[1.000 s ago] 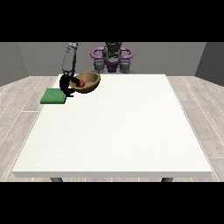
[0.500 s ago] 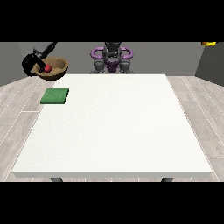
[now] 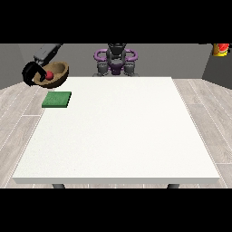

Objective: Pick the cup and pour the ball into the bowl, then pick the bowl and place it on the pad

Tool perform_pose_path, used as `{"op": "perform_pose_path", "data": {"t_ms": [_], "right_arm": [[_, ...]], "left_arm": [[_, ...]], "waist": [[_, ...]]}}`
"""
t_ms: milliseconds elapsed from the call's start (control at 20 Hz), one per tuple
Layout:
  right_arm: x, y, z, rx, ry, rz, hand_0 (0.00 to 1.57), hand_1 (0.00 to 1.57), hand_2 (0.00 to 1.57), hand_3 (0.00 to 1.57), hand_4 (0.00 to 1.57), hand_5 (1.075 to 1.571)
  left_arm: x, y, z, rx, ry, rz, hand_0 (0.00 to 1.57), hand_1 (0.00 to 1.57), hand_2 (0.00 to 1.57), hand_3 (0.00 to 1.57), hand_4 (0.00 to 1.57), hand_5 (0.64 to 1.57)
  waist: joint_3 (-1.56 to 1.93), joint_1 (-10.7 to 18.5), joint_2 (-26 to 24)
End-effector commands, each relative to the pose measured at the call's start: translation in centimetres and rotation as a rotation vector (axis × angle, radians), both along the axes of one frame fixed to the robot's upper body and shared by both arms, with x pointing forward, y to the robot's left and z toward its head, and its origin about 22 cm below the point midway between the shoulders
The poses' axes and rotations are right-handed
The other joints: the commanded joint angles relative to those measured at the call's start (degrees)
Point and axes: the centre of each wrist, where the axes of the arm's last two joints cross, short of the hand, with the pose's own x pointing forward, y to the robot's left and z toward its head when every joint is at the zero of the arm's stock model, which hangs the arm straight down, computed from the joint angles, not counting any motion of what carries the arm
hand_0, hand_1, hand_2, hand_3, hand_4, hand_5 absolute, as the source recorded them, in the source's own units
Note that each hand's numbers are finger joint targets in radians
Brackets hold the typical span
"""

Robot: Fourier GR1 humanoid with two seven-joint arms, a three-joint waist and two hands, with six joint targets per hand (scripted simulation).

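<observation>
— Where does the bowl point(image 3: 52, 74) sit in relation to the green pad point(image 3: 57, 99)?
— The brown bowl is up in the air, beyond the pad and a little toward the view's left, past the far left corner of the white table point(image 3: 118, 131). It touches neither pad nor table. The pad itself lies flat on the table near that corner.
— And the ball point(image 3: 49, 75)?
— The red ball rests inside the bowl.
— What holds the bowl?
— The black hand at the view's left point(image 3: 31, 71) is at the bowl's left rim, its fingers curled round the edge, the grey forearm rising behind it.
— The cup?
— A yellow and red thing point(image 3: 220, 48) shows at the view's top right edge, well away from the pad; what it is cannot be told.
— The other hand?
— It cannot be made out; the robot's torso point(image 3: 116, 59) stands behind the table, far right of the pad.
</observation>
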Motion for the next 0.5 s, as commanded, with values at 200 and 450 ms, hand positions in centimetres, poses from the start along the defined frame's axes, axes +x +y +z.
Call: {"op": "perform_pose_path", "data": {"t_ms": [200,450], "right_arm": [[1.2,1.9,-3.6,0.088,0.03,0.011,1.57,1.57,1.57,0.58,1.01,1.571],[2.3,1.3,-1.1,0.165,-0.025,-0.064,1.57,1.57,1.57,0.88,0.71,1.571]], "left_arm": [[-0.2,-0.1,-0.1,-0.003,0.029,0.015,0.0,0.0,0.0,0.0,1.2,1.555],[-0.9,1.8,1.2,0.008,-0.009,0.038,0.0,0.0,0.0,0.0,1.19,1.561]], "waist": [[0.06,0.1,-1.0],[0.02,-1.3,0.7]]}}
